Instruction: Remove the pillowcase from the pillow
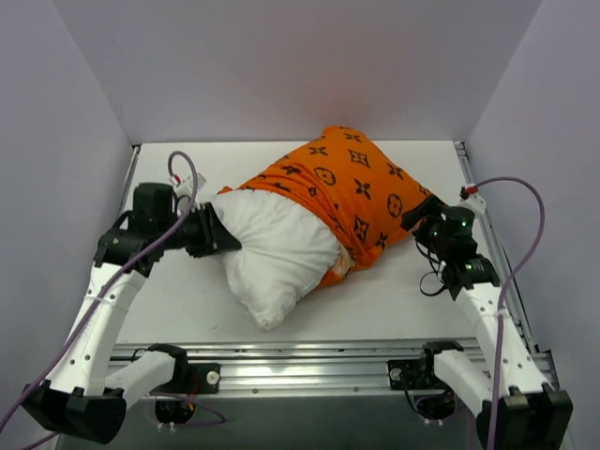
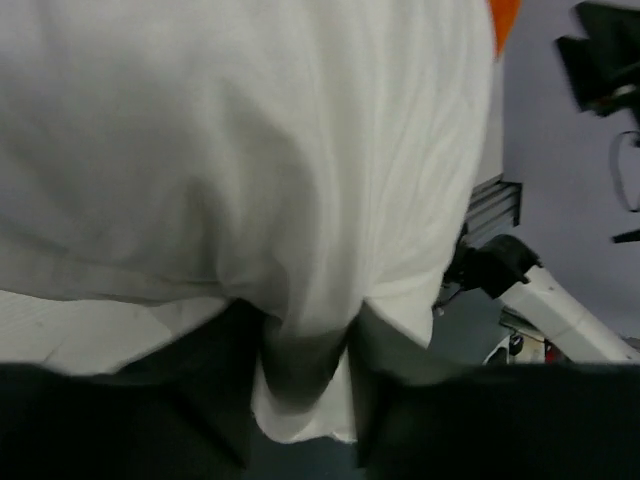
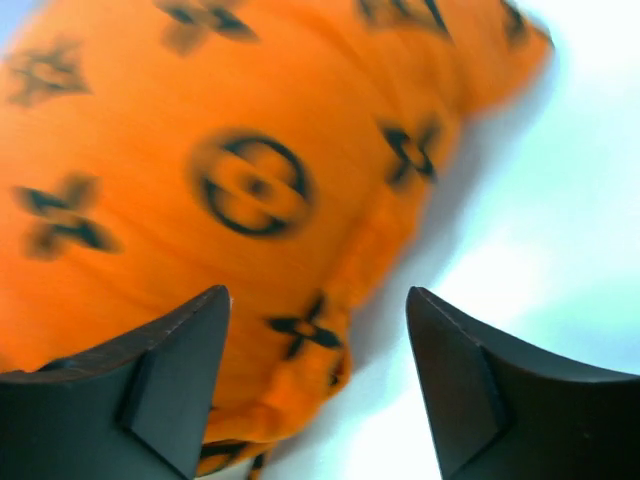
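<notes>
Left gripper [image 2: 305,375], nearest its wrist lens, is clenched on a fold of the pillow [image 2: 250,150], pinching white fabric at the cushion's left side. Right gripper [image 3: 317,295] is released, its jaws spread wide. The bunched edge of the pillowcase [image 3: 200,150] lies between them, closer to the left finger and not squeezed. Farther out, on the white table [image 1: 178,300], the pillow's near left half lies bare. The orange pillowcase covers its far right half, with the right gripper at that cover's right edge.
</notes>
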Robot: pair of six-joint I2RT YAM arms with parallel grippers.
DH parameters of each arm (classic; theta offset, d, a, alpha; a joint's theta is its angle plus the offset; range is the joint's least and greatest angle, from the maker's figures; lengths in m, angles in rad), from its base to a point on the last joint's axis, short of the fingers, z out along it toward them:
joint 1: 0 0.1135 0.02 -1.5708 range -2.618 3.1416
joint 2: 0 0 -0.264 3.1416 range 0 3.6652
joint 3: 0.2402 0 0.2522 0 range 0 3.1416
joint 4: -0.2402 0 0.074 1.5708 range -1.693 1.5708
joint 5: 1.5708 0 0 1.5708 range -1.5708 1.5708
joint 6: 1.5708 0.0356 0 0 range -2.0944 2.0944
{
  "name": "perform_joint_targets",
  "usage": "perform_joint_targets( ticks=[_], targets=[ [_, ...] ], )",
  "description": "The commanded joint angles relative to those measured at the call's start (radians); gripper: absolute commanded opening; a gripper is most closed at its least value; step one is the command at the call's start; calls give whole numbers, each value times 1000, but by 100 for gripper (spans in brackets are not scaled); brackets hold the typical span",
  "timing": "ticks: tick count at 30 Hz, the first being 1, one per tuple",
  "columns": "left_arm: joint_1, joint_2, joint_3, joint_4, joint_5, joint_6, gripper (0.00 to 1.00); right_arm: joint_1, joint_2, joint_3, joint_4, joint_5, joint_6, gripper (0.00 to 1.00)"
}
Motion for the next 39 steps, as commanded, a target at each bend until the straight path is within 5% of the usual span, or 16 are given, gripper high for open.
perform_joint_targets(
  ticks=[1, 4, 7, 11, 21, 30, 37, 39],
  targets=[
    [-47, -62, -98, -61, -261, 56, 57, 22, -88, 124, -128, 38, -118, 71],
    [-45, -121, -167, -70, -369, 10, 98, 61, -71, 175, -55, -139, -151, 77],
    [-45, -135, -126, -78, -435, -22, 94, 145, 37, 246, -8, -215, -183, 80],
    [-45, -107, 7, -84, -446, -19, 94, 347, 196, 399, -21, -96, -301, 81],
    [-49, 40, 285, -57, -422, 108, 94, 565, 506, 588, 25, -5, -490, 82],
    [-219, 213, -14, 280, -470, 51, 94, 596, 553, 543, 44, 58, -485, 82],
    [-325, 257, -327, 454, -504, -157, 97, 628, 550, 595, -21, 64, -550, 82],
    [-349, 226, -423, 486, -523, -192, 72, 647, 560, 661, -36, 43, -591, 82]
  ],
)
